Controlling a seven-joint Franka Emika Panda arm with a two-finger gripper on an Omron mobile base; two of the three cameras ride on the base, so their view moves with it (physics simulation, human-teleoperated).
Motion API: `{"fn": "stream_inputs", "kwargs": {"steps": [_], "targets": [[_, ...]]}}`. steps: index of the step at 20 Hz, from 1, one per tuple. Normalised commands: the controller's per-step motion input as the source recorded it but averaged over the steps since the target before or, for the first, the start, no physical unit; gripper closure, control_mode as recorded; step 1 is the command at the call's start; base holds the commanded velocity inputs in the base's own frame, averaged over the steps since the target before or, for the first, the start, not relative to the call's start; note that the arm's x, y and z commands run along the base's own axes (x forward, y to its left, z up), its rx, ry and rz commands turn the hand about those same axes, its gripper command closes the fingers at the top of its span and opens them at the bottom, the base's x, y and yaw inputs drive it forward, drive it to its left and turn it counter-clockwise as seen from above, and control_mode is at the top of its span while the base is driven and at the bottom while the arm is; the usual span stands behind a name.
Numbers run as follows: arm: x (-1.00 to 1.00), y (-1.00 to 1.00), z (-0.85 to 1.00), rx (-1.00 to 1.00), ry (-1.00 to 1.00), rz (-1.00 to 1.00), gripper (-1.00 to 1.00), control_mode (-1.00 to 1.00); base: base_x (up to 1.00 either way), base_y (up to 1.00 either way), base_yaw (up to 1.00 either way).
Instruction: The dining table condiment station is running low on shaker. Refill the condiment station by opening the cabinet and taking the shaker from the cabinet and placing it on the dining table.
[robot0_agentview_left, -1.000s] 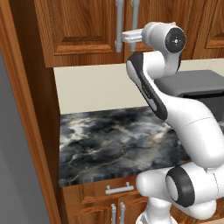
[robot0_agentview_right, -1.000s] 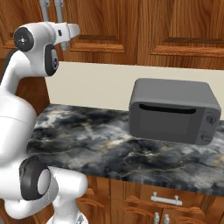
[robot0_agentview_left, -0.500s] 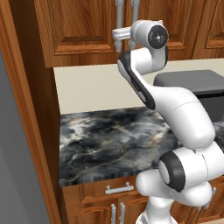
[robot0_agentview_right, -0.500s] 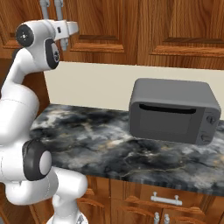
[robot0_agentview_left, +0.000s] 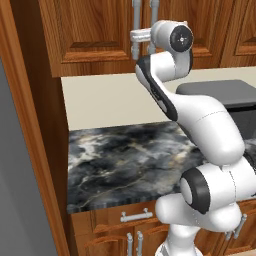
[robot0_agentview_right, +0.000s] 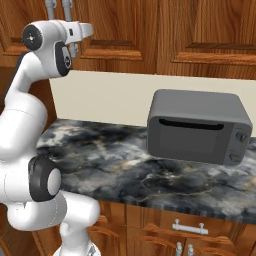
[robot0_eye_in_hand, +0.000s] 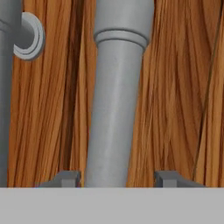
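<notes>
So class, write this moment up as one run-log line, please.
phase: reaching to open cabinet | gripper: fingers straddling grey bar handle, not clamped | door: closed | microwave: on counter

The arm was raised high, its wrist held level and reaching forward. The end effector (robot0_eye_in_hand: 117, 178) stood with its fingertips (robot0_eye_in_hand: 66, 178) apart, a gap open on each side, neither of them pressed on anything.
</notes>
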Motion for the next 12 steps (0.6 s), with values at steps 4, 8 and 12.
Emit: {"fn": "stream_inputs", "kwargs": {"steps": [4,8,12], "targets": [[0.21,0.00,0.00,0.00,0.02,0.00,1.00,-1.00,0.00,0.00,0.00],[0.03,0.06,0.00,0.00,0.00,0.00,1.00,-1.00,0.00,0.00,0.00],[0.00,0.05,-0.01,0.00,0.03,0.00,1.00,-1.00,0.00,0.00,0.00]]}}
